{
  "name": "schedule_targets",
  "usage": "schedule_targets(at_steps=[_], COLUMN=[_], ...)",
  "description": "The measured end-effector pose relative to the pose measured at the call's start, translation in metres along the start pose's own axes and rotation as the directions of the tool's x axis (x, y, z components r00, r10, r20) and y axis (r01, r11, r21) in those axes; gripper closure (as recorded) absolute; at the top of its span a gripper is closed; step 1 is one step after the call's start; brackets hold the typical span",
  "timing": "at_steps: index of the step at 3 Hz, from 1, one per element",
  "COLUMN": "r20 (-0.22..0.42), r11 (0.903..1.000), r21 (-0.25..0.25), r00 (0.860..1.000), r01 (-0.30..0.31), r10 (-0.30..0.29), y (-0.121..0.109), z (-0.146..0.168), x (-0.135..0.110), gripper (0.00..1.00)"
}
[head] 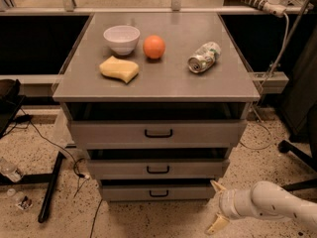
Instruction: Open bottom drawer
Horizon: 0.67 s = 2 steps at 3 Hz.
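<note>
The bottom drawer (pixel 158 192) is the lowest, narrowest grey front of the cabinet, with a small black bar handle (pixel 158 194). It stands slightly out, with a dark gap above it. My gripper (pixel 216 205) is low at the right, just beside the drawer's right end and apart from the handle. Its two cream fingers (pixel 217 185) are spread open, and it holds nothing. The white arm (pixel 277 207) comes in from the lower right.
The mid drawer (pixel 157 168) and top drawer (pixel 158 132) sit above. On the cabinet top (pixel 223 86) lie a white bowl (pixel 122 37), an orange (pixel 154 47), a yellow sponge (pixel 119 69) and a crushed can (pixel 203 57). A black bar (pixel 49 187) and cables lie on the floor at left. A chair base (pixel 297 155) stands at right.
</note>
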<state>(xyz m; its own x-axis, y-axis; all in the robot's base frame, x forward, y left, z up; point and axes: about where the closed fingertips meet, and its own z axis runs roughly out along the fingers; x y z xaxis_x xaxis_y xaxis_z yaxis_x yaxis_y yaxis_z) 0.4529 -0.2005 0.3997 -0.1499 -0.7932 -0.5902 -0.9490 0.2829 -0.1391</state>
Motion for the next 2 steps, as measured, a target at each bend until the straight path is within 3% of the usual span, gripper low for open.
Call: schedule_targets(at_steps=[1,2], r20=[-0.018,-0.067], r11=[0.9993,0.9919], r21=[0.017,0.047], r00=[0.999,0.991], r01=[0.032,0.118], r10=[-0.032,-0.115], y=[-0.006,-0.020], z=[0.017,0.054], x=[0.007,0.028], gripper=[0.00,0.00])
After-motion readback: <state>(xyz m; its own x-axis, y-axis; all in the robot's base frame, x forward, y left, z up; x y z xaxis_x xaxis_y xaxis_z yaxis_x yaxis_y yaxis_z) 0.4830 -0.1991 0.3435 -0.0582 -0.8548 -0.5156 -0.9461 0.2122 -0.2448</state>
